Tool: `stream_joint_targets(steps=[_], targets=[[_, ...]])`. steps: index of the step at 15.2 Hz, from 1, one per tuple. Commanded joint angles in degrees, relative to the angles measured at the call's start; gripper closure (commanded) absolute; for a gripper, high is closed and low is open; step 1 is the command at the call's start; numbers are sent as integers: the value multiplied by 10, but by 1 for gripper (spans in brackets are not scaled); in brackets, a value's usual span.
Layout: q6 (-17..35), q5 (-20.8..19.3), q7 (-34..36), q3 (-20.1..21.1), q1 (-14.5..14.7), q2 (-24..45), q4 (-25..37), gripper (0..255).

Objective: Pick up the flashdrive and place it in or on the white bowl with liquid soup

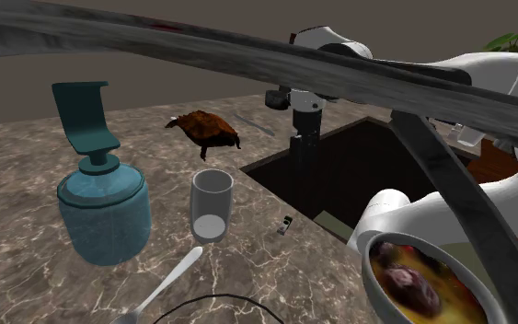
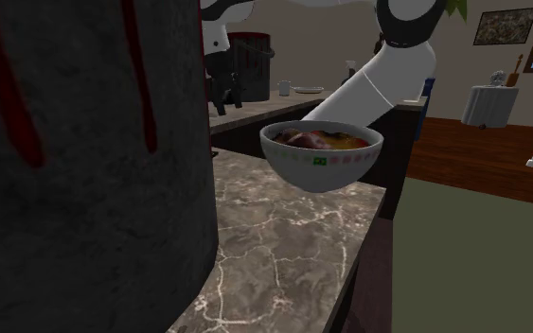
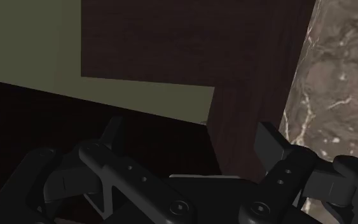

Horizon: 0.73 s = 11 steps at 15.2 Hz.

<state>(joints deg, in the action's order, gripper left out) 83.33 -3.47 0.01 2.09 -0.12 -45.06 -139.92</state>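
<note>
Flashdrive [image 1: 286, 225]: you'll find it on the marbled countertop [image 1: 27, 184], near the glass [image 1: 212, 204], beside the dark opening's edge. Gripper [image 3: 190, 130]: fingers spread, clasping nothing. White soup bowl [image 1: 368, 264]: well apart from the flashdrive.

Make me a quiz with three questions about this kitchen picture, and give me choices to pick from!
1. Where is the flashdrive? A on a chair; B on the countertop, near the glass; C on a shelf.
2. What colour is the soap dispenser? A red; B yellow; C teal.
3. What is the pincer doing? A open and empty; B shut on the flashdrive; C shut tight on nothing.

Answers:
1 B, because the shoulder view shows it lying on the marbled top, to the right of the glass in that view.
2 C, because its body and pump are both teal.
3 A, because the wrist view shows the two black fingers standing apart with nothing between them.
</note>
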Motion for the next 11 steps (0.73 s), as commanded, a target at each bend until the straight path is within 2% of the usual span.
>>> stream_joint_targets(steps=[1,11], targets=[[0,0,0,0,0,0,0,0],[71,114,10,91,112,-89,-83,0]])
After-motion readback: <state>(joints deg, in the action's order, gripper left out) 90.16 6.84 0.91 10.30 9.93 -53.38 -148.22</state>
